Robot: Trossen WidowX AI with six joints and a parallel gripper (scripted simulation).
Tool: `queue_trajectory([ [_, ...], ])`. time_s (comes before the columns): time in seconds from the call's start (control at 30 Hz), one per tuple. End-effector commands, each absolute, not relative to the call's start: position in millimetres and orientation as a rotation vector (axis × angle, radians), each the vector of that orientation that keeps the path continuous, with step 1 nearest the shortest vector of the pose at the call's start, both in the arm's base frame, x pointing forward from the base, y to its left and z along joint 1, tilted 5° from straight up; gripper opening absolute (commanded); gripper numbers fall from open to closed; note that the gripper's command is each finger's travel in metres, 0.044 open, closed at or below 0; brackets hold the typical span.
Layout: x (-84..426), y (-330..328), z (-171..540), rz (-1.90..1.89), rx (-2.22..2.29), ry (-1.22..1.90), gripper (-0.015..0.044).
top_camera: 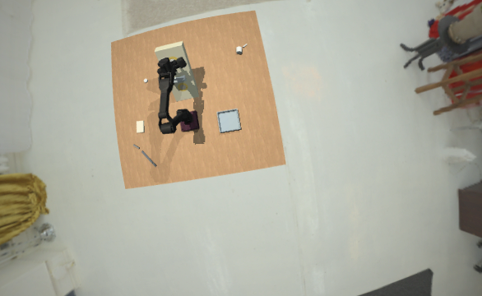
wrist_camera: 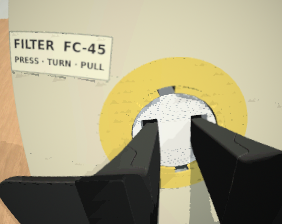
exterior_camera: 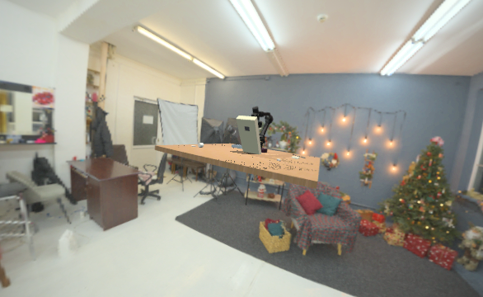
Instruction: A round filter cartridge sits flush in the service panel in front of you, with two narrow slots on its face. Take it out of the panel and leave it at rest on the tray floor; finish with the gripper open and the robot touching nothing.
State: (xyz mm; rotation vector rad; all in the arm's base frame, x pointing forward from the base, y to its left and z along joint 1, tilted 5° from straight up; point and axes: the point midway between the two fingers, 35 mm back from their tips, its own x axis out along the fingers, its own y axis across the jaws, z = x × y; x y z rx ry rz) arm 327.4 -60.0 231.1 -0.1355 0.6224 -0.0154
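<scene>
The service panel (top_camera: 170,49) (exterior_camera: 249,138) (wrist_camera: 57,115) stands upright on the table. The round white filter cartridge (wrist_camera: 174,145) sits inside a yellow ring (wrist_camera: 117,112) on the panel face. Small notches show above and below it. My gripper (wrist_camera: 172,124) has one fingertip in each of the cartridge's two slots. The fingers are shut on the white bar between the slots. How deep the tips reach is hidden. In the top view the arm hides the fingertips. The square light-blue tray (top_camera: 229,121) lies apart from the panel, to the right of the arm base, and looks empty.
The dark arm base (top_camera: 194,122) stands to the left of the tray. A cream block (top_camera: 140,127), a grey rod (top_camera: 149,159) and a small white knob (top_camera: 145,80) lie near the left table edge. A small white cylinder (top_camera: 238,50) stands at the upper right.
</scene>
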Motion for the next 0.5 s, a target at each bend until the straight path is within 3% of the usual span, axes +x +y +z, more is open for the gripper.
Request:
queue_trajectory([
  [0.0, 327.6, -60.3, 231.0, -0.017, -0.136, 0.622, 0.0036],
  [0.07, 327.6, -60.3, 231.0, -0.017, -0.136, 0.622, 0.0],
  [0.47, 330.5, -60.9, 230.0, 0.075, -0.428, 0.619, 0.0],
])
